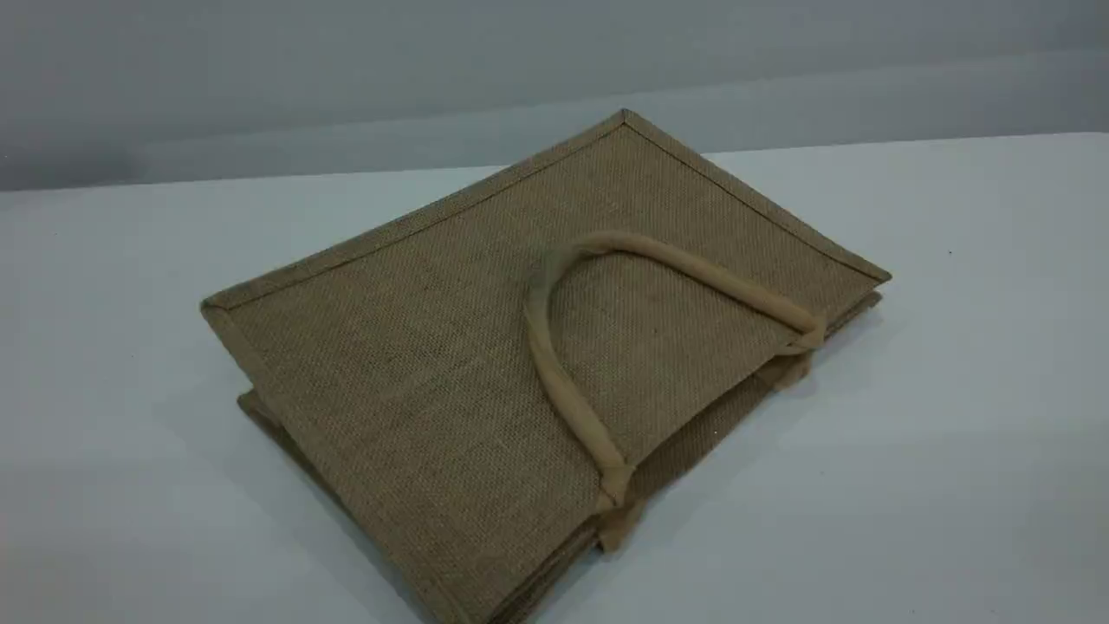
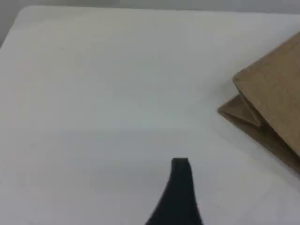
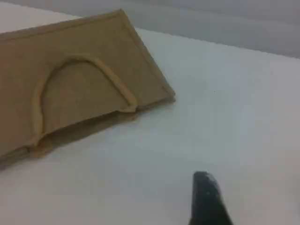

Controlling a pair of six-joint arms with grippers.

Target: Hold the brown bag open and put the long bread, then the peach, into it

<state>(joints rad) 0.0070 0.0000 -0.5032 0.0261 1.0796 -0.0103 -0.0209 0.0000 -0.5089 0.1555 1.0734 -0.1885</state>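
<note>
The brown bag [image 1: 416, 364] lies flat and closed on the white table, its mouth toward the near right. One beige handle [image 1: 573, 407] rests looped on its upper face. In the left wrist view a corner of the bag [image 2: 276, 93] with its folded gusset shows at the right, well clear of my left gripper's dark fingertip [image 2: 180, 187], which has nothing by it. In the right wrist view the bag [image 3: 84, 42] and handle [image 3: 79, 58] lie up and left of my right gripper's fingertip [image 3: 206, 197], apart from it. The long bread and the peach are out of view.
The white table [image 1: 953, 433] runs around the bag on all sides. A grey wall [image 1: 346, 69] rises behind its far edge. Neither arm reaches into the scene view.
</note>
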